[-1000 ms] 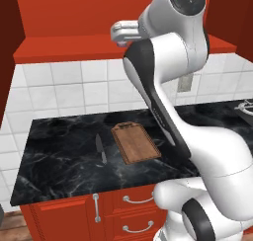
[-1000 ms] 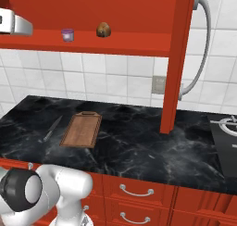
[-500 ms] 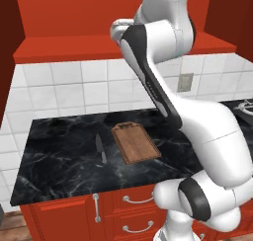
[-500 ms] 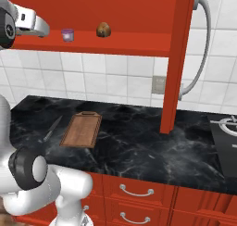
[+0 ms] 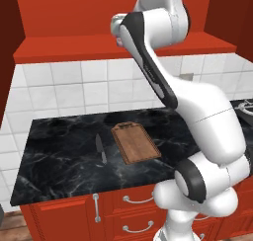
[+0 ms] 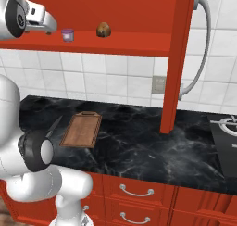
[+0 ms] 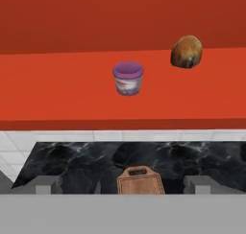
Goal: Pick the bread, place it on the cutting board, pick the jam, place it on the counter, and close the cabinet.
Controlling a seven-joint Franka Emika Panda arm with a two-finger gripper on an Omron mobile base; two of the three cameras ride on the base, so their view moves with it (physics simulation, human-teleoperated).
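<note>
The bread (image 6: pixel 103 29) (image 7: pixel 187 51) and the purple jam (image 6: pixel 68 34) (image 7: pixel 128 78) stand on the red shelf of the open cabinet (image 6: pixel 115 43), the jam to the left of the bread. My gripper (image 6: pixel 50 26) (image 7: pixel 122 185) hovers in front of the shelf, just left of the jam and apart from it. It is open, fingertips (image 7: pixel 45 184) wide apart with nothing between them. The cutting board (image 5: pixel 136 142) (image 6: pixel 82 129) (image 7: pixel 141 180) lies bare on the black counter (image 5: pixel 59 136) (image 6: pixel 139 141) below the hand. The cabinet door (image 6: pixel 178 58) stands open, edge-on.
A grey knife (image 5: pixel 100 148) (image 6: pixel 53 128) lies on the counter left of the board. A stove burner (image 6: pixel 227 125) sits at the counter's right end. The open door's silver handle (image 6: pixel 205 44) curves out on the right. White tiles back the counter.
My arm has swung upward and the hand has moved right along the shelf front, closer to the jam. The bread, the jam and the board have stayed put.
</note>
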